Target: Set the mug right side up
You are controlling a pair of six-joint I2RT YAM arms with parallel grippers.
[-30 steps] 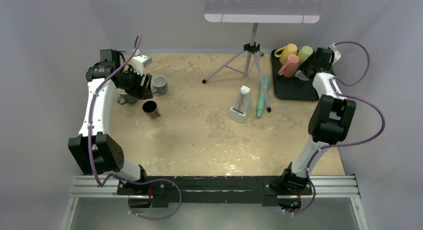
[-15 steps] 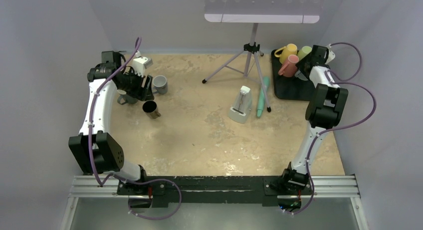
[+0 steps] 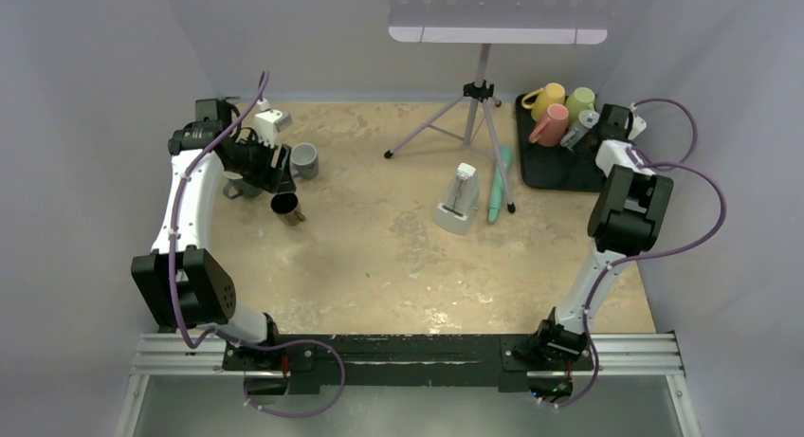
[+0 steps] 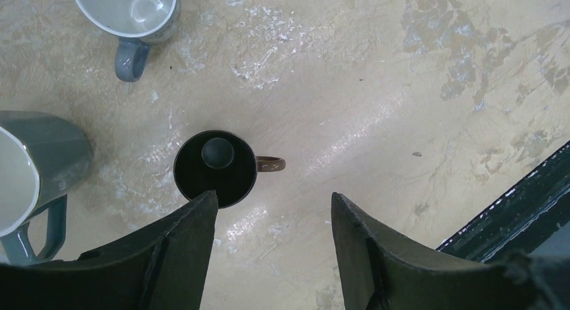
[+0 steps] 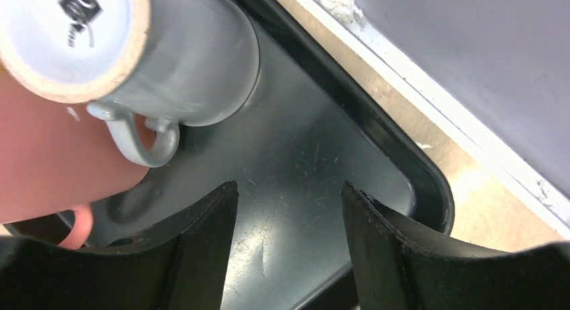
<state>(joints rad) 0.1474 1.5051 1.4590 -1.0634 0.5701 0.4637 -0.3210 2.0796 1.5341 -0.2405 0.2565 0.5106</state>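
Observation:
A grey mug (image 5: 168,61) stands upside down on the black tray (image 5: 322,155), base up, handle toward my fingers; it also shows in the top view (image 3: 576,132). My right gripper (image 5: 289,206) is open and empty just above the tray, beside this mug, and it shows in the top view (image 3: 595,126). A pink mug (image 5: 40,162) leans against the grey one. My left gripper (image 4: 274,206) is open and empty over the table, beside an upright dark mug (image 4: 215,169).
Yellow (image 3: 545,98), green (image 3: 580,100) and pink (image 3: 550,124) mugs sit on the tray (image 3: 550,172). Two upright grey mugs (image 4: 128,14) (image 4: 33,169) stand near the dark one. A tripod (image 3: 479,105), a metronome (image 3: 459,198) and a teal tool (image 3: 499,186) stand mid-table.
My right wrist has come down toward the tray. My left gripper has shifted slightly toward the dark mug.

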